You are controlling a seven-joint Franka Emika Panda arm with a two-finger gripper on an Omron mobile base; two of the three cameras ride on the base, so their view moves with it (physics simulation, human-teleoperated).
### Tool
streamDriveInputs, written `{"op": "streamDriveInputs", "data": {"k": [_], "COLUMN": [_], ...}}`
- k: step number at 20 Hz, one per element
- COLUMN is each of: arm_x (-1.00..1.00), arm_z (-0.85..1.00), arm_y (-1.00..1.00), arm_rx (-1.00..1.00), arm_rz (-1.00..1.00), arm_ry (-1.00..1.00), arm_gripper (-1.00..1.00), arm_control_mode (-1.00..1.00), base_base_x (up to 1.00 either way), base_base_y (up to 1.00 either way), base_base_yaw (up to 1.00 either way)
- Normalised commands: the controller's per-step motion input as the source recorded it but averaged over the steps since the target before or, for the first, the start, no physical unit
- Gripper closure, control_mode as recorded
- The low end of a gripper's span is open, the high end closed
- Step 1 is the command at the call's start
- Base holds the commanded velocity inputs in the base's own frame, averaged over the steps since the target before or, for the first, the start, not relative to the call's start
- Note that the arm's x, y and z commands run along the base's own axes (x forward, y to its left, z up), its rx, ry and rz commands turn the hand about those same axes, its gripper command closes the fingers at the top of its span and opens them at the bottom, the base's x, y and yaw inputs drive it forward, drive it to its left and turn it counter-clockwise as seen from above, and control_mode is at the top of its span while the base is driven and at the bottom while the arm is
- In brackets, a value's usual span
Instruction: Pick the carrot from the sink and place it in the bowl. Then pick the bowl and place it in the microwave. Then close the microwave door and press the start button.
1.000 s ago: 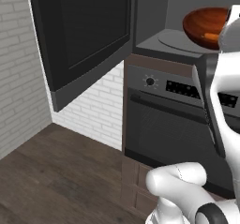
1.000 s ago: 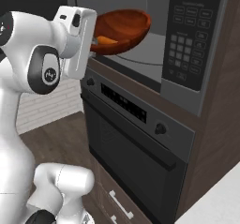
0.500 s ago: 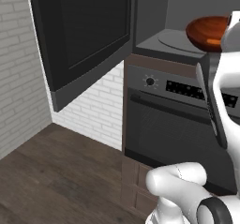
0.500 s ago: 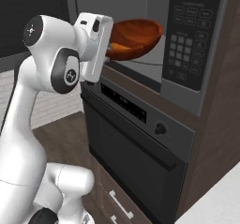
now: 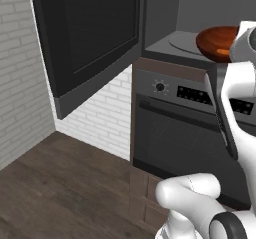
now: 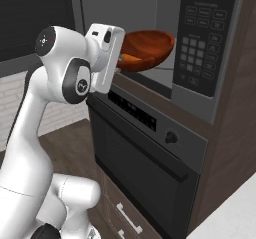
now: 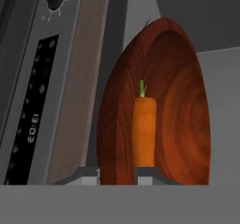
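The reddish-brown bowl (image 6: 149, 44) hangs at the mouth of the microwave (image 6: 150, 8), just over its grey floor and turntable (image 5: 184, 41). My gripper (image 6: 120, 62) is shut on the bowl's near rim. In the hand view the gripper (image 7: 117, 176) straddles that rim, one fingertip inside the bowl (image 7: 180, 106) and one outside. The orange carrot (image 7: 144, 131) lies inside the bowl, green tip pointing away from the fingers. The carrot (image 6: 131, 59) shows over the rim. The bowl (image 5: 217, 40) is held above the turntable. The microwave door (image 5: 90, 38) stands swung open to the left.
The microwave's keypad (image 6: 197, 33) is right of the opening. Below it sits the oven (image 5: 185, 133) with a knob (image 5: 160, 87) and a dark display (image 7: 33, 110). A white brick wall (image 5: 22, 83) and wood floor (image 5: 65, 183) lie to the left.
The arm has carried the bowl with the carrot further toward the microwave opening and a little lower. The door has not moved.
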Motion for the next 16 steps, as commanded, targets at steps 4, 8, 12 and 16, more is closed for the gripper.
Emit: {"op": "streamDriveInputs", "data": {"k": [4, 8, 12, 16], "arm_x": [0.24, 0.37, 0.36, 0.34], "arm_z": [0.05, 0.23, 0.32, 0.19], "arm_y": [-0.01, -0.05, -0.02, -0.01], "arm_rx": [0.0, 0.0, 0.0, 0.0], "arm_rz": [-0.03, -0.01, 0.0, 0.0], "arm_ry": [-0.01, 0.0, 0.0, 0.0], "arm_gripper": [1.0, 1.0, 1.0, 1.0], "arm_control_mode": [-1.0, -1.0, -1.0, -1.0], "base_base_x": [0.0, 0.0, 0.0, 0.0], "base_base_y": [0.0, 0.0, 0.0, 0.0], "base_base_yaw": [0.0, 0.0, 0.0, 0.0]}}
